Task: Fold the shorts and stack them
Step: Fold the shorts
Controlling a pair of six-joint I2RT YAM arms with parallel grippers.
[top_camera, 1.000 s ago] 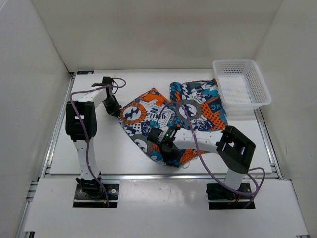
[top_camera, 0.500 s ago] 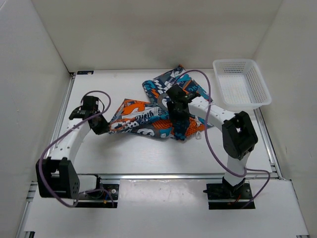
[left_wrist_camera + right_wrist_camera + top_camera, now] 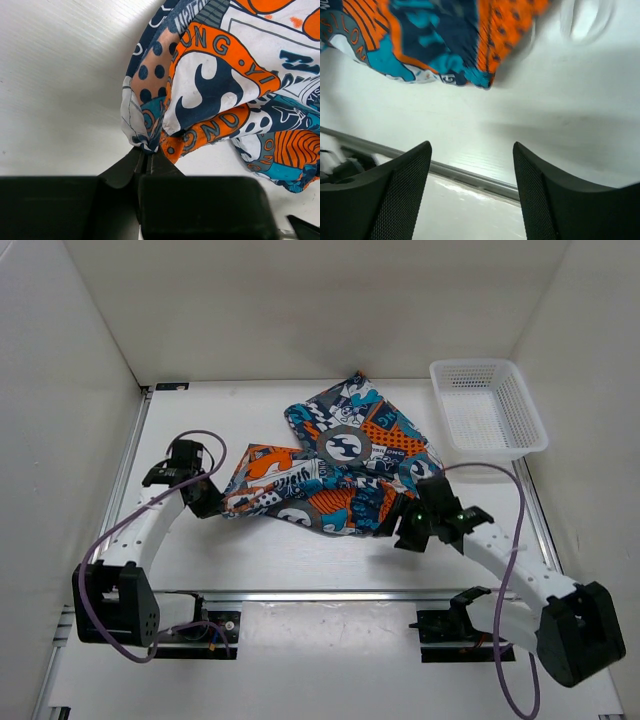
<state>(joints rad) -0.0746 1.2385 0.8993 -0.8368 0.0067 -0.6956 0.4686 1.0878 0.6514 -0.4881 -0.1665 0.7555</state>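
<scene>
White table (image 3: 250, 552), right jaws released shorts (image 3: 340, 452), retreated

At the right end effector (image 3: 398, 530), bare surface (image 3: 300, 560) lies between its spread fingers; the shorts (image 3: 345, 465) block passage just ahead, and the basket (image 3: 488, 420) stands well off to its right. At the left end effector (image 3: 212, 506), there is open surface outboard and cloth directly ahead.

The shorts (image 3: 340, 472) carry a busy print — orange, teal, navy, grey, white. The basket (image 3: 488, 410) at far right is white mesh.
</scene>
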